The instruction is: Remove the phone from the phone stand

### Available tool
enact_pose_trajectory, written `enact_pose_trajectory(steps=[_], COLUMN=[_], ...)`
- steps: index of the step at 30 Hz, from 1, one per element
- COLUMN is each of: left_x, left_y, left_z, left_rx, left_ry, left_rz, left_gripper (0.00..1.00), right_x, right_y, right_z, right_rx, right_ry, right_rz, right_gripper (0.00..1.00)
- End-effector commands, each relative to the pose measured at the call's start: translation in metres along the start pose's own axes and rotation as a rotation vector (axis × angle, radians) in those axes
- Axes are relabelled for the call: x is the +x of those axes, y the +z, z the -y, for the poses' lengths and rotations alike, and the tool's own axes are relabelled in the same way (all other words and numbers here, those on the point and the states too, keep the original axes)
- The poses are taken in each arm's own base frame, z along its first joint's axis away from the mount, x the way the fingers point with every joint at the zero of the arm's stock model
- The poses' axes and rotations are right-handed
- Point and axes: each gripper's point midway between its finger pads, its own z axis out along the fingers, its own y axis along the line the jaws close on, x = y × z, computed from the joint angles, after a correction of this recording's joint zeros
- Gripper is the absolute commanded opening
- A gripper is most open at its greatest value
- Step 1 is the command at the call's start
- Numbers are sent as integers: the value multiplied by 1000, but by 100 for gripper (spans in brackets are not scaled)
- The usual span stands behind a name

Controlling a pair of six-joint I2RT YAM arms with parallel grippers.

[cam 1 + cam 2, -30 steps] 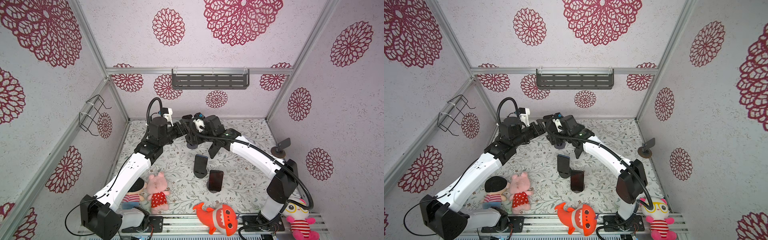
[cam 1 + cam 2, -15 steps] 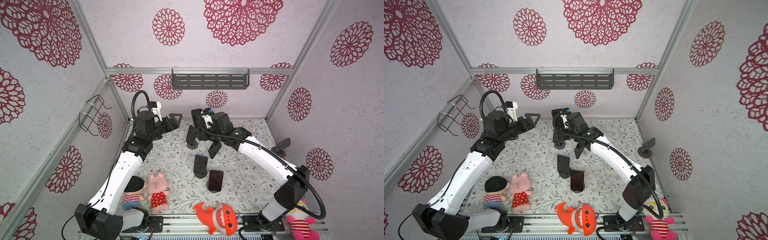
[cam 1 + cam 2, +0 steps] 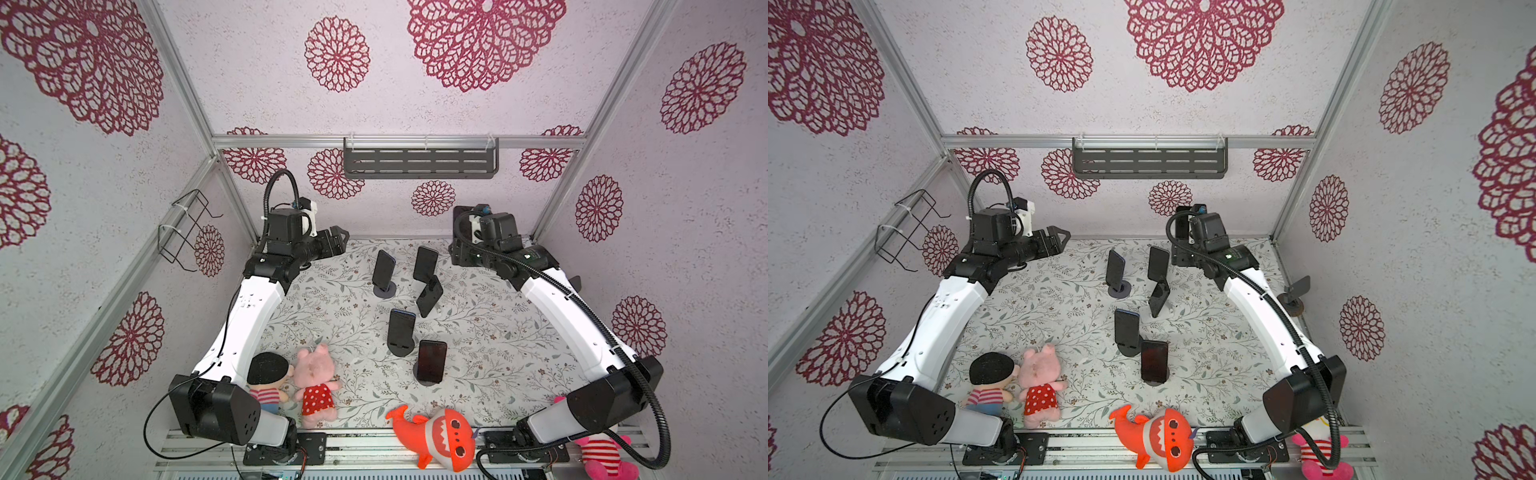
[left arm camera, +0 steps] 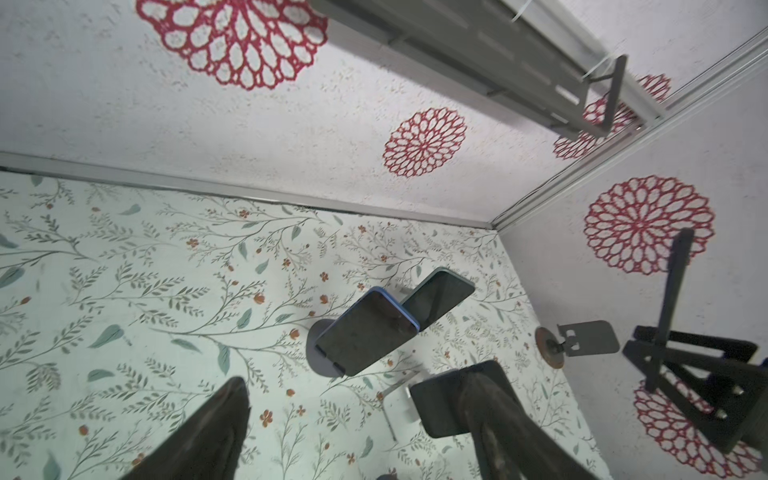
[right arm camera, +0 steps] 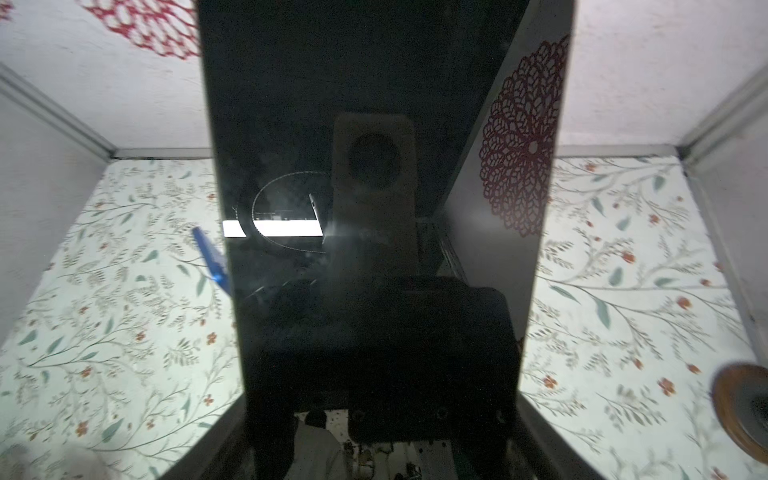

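My right gripper (image 5: pixel 378 415) is shut across the width of a black phone (image 5: pixel 374 124), whose glossy screen fills the right wrist view. In both top views that gripper (image 3: pixel 462 253) (image 3: pixel 1181 255) hangs raised at the back right. In the left wrist view the held phone (image 4: pixel 675 299) shows edge-on. An empty phone stand (image 3: pixel 575 283) (image 4: pixel 584 338) on a brown round foot stands by the right wall. My left gripper (image 3: pixel 338 241) (image 4: pixel 357 415) is open and empty at the back left, apart from every phone.
Several other phones stand mid-floor: a blue-cased one (image 3: pixel 384 268) on a round foot, one (image 3: pixel 426 264) behind, one (image 3: pixel 430 296) on a white stand, two (image 3: pixel 401 332) (image 3: pixel 432 360) further forward. Plush toys (image 3: pixel 316 382) (image 3: pixel 436 432) lie along the front. A grey shelf (image 3: pixel 419 164) hangs on the back wall.
Both arms have drawn apart from the middle of the back. The left gripper swung to the back left, the right gripper to the back right, uncovering the phones between them.
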Motion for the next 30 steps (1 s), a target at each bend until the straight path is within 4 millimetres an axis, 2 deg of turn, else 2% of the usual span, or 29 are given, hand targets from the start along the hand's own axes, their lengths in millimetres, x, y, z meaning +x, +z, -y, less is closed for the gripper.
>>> enact_pose_trajectory(steps=[1,3,7,14,23,30], left_x=[9,15,19,14,9,9], left_y=[-1,1,5,-1,-8,-8], left_z=[-15,-24,-38,-40,-36,-33], left_rx=[-38,-45,-66,-57,-48,-32], left_ry=[59,46,24,20,33,35], left_rz=[-13,-23,-43,-22,5,7], left_gripper=[85,85,85,85,86,86], right_x=[3,14,43,84,112,132], right_y=[-17,-8,21,84,155,189], right_z=[35,45,63,64,64,64], right_rx=[88,103,166,165,146,142], right_ry=[7,0,-12,-15,-41,-24], right_rz=[-9,-59,-202,-358,-478,-538], right_gripper=[16,15,15,14,15,19])
